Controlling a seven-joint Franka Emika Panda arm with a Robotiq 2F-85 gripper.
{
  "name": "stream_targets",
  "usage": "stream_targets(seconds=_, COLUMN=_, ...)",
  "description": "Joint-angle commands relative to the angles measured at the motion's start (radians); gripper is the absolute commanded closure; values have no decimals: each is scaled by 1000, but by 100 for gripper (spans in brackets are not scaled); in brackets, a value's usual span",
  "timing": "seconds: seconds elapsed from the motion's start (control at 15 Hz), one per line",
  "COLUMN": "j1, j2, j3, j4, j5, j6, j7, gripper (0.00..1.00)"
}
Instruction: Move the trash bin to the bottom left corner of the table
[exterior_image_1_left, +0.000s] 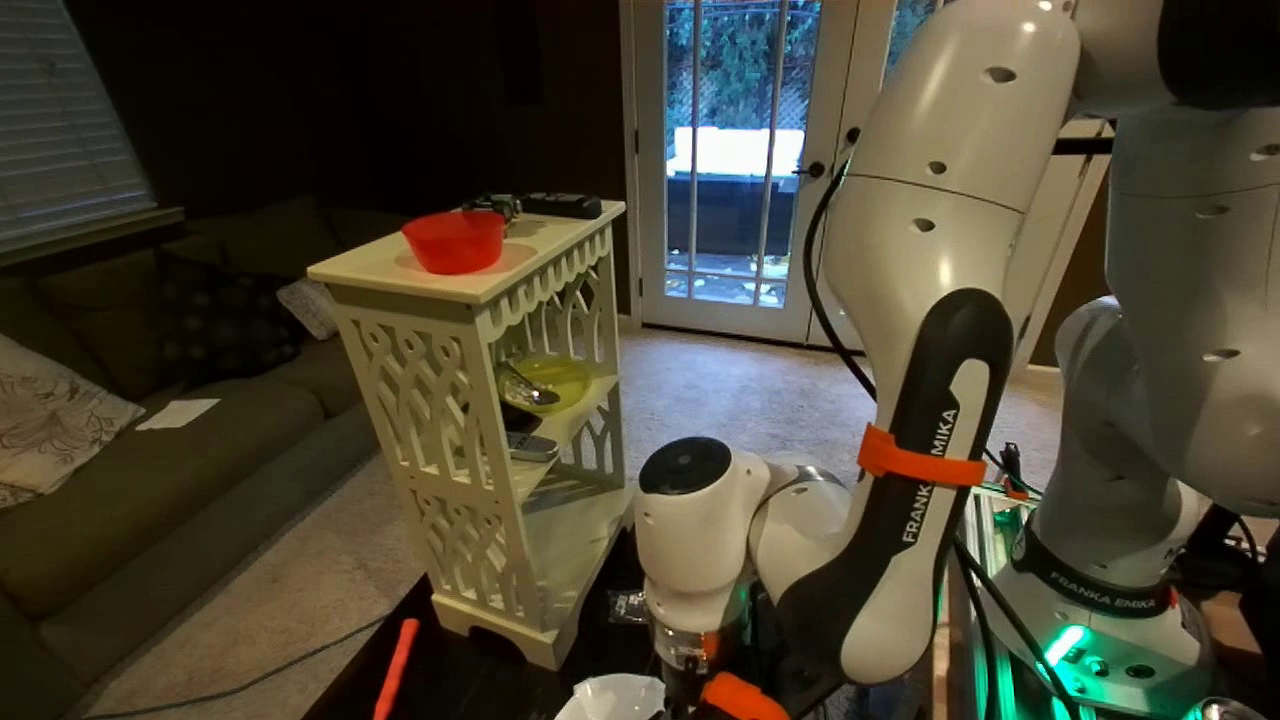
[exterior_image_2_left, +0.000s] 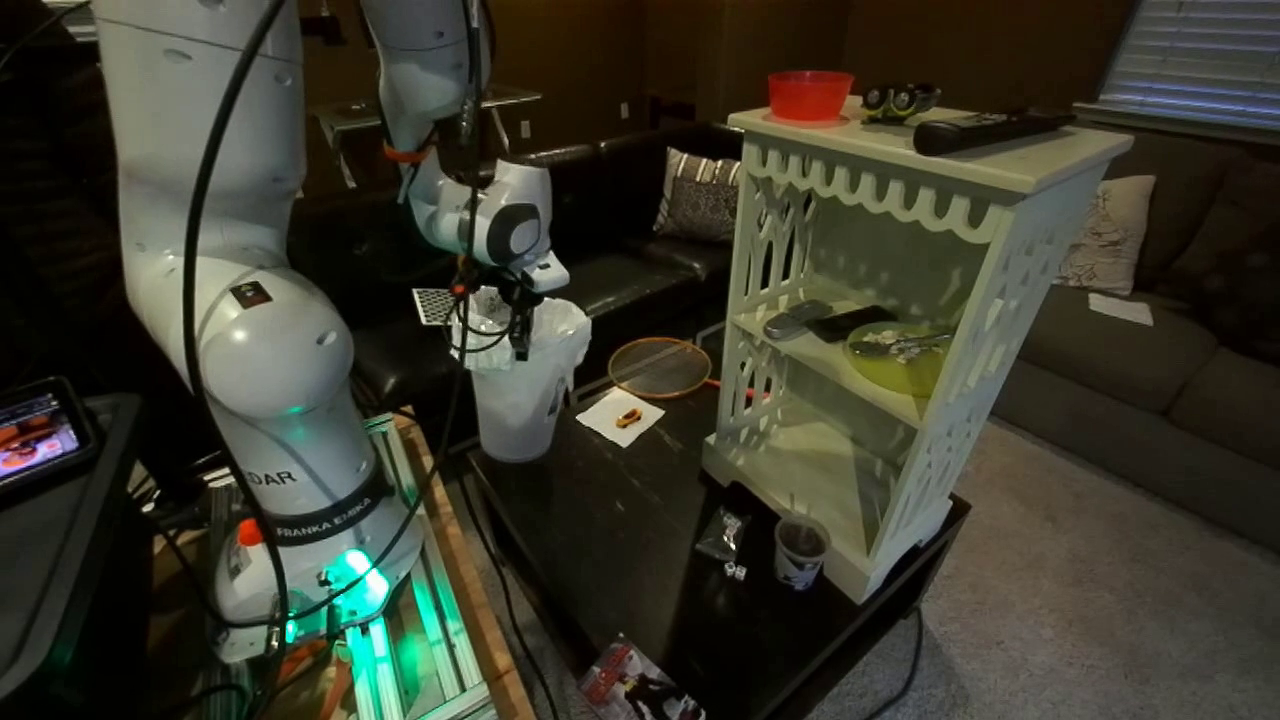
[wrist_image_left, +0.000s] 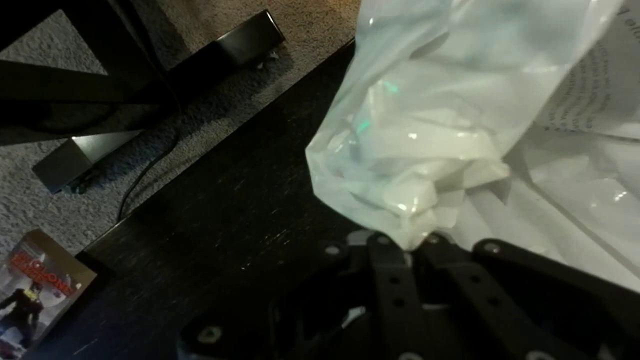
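Observation:
The trash bin (exterior_image_2_left: 515, 415) is a whitish round bin lined with a crinkled white bag. It is upright at the left end of the black table (exterior_image_2_left: 610, 530) in an exterior view, near the edge. I cannot tell whether its base touches the table. Only part of its white top (exterior_image_1_left: 612, 698) shows low in an exterior view. My gripper (exterior_image_2_left: 522, 340) points down at the bin's rim. In the wrist view my gripper (wrist_image_left: 407, 246) is shut on a gathered fold of the white bag (wrist_image_left: 430, 150). The bin's body is hidden there.
A cream side table (exterior_image_2_left: 840, 490) stands on the black table, with a red bowl (exterior_image_2_left: 810, 95) on top. A racket (exterior_image_2_left: 660, 367), a napkin with a toy car (exterior_image_2_left: 628, 417), a cup (exterior_image_2_left: 801, 550) and a card pack (exterior_image_2_left: 640, 685) lie around the table.

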Motion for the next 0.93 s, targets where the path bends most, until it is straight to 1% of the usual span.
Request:
stream_targets(seconds=0.0, j1=41, j2=20, j3=-48, j4=26, j5=7, j6=18, j7=-119, gripper=99)
stream_targets(seconds=0.13, j1=66, j2=36, j3=-77, j4=43, j5=-8, j6=10, j7=-157, gripper=99)
stream_targets(seconds=0.2, j1=58, j2=41, j3=-73, j4=54, j5=17, j6=5, j7=-190, gripper=99)
stream_targets(seconds=0.27, j1=75, j2=22, j3=-89, j4=21, j5=30, j6=-1, j7=-162, gripper=99)
stream_targets(seconds=0.33, j1=78, j2=26, j3=-95, j4=25, j5=32, j6=-2, j7=-168, gripper=96)
stream_targets(seconds=0.47, j1=83, j2=30, j3=-103, j4=22, j5=30, j6=-3, j7=-167, gripper=96)
stream_targets(seconds=0.53, j1=84, j2=30, j3=-105, j4=21, j5=29, j6=-3, j7=-166, gripper=99)
stream_targets(seconds=0.67, j1=73, j2=40, j3=-81, j4=3, j5=22, j6=52, j7=-251, gripper=99)
stream_targets(seconds=0.87, j1=104, j2=22, j3=-72, j4=-61, j5=23, j6=160, j7=-313, gripper=99)
